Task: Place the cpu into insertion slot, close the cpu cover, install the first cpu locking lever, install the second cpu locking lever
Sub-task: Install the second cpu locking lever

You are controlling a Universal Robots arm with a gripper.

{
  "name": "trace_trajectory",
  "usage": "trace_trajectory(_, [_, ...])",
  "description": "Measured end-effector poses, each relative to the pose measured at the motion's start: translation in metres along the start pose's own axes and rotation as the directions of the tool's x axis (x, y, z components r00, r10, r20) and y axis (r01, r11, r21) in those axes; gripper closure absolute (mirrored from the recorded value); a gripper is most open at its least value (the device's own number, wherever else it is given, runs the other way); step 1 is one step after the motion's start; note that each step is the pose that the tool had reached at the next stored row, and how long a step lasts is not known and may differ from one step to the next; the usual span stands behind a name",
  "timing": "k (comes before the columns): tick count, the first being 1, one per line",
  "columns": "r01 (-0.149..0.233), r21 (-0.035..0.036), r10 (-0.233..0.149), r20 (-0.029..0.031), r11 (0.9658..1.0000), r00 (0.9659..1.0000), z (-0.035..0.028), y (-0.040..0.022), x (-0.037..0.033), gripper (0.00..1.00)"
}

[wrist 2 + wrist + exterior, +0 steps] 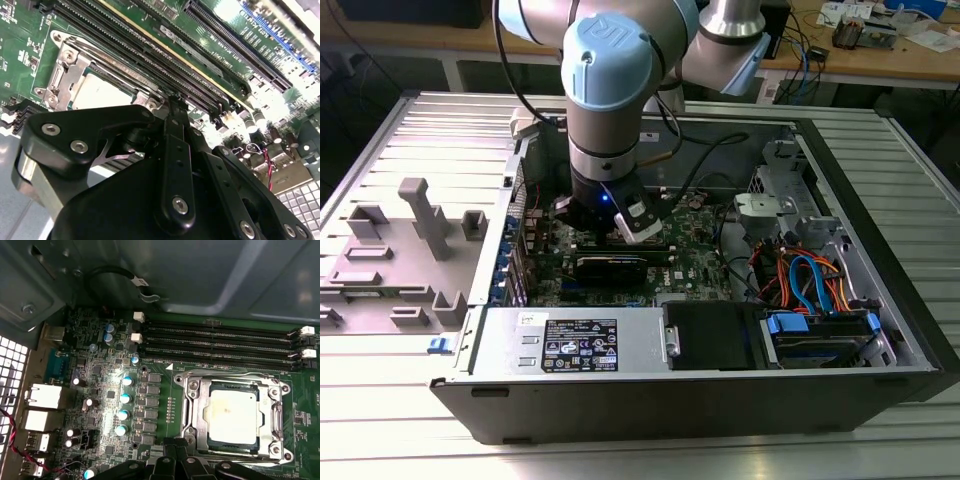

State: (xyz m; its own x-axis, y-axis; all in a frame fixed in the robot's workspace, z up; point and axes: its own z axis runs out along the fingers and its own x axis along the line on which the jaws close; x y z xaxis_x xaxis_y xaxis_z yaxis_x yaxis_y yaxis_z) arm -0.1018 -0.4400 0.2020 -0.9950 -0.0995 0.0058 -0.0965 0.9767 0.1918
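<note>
Fingers look drawn together with nothing between them; in the second wrist view the gripper (pixel 172 102) tapers to one narrow black tip, sitting just beside the insertion slot (pixel 87 82), tip near the socket's edge, likely positioned to work the socket hardware rather than carry anything. Same view: the cpu (pixel 102 92) lies flat in the socket, pale silver top up, the cpu cover (pixel 67 75) down around it as a silvery frame, long black memory slots (pixel 150 55) running just beside. First wrist view: cpu (pixel 234 415) seated square in the insertion slot (pixel 232 415), cpu cover (pixel 197 412) closed flat over its edges so the chip shows through the window; thin lever rods lie along the frame sides, whether latched cannot be told. Gripper (pixel 175 450) tips come in at the socket's near edge, close to the frame, contact unclear. Green motherboard (pixel 110 390) with blue-capped capacitors (pixel 124 399) off to one side, well apart from the work. Exterior view: gripper (pixel 615 225) reaches straight down into the open computer case (pixel 840 260) lying on its side on a ribbed metal table (pixel 420 420), wrist vertical so the tip meets the board from above; grey fixture tray (pixel 410 250) on the exterior view's left, unused.
</note>
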Motion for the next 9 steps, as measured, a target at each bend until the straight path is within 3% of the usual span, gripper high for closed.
trace_trajectory(4, [0.0, 0.0, 0.0, -0.0005, 1.0, 1.0, 0.0009, -0.0001, 0.0001, 0.89])
trace_trajectory(7, [-0.001, 0.018, 0.001, -0.0022, 0.9998, 1.0, 0.0007, 0.0, 0.0001, 0.89])
trace_trajectory(9, [-0.001, 0.0231, 0.001, -0.0026, 0.9997, 1.0, 0.0007, 0.0, 0.0001, 0.89])
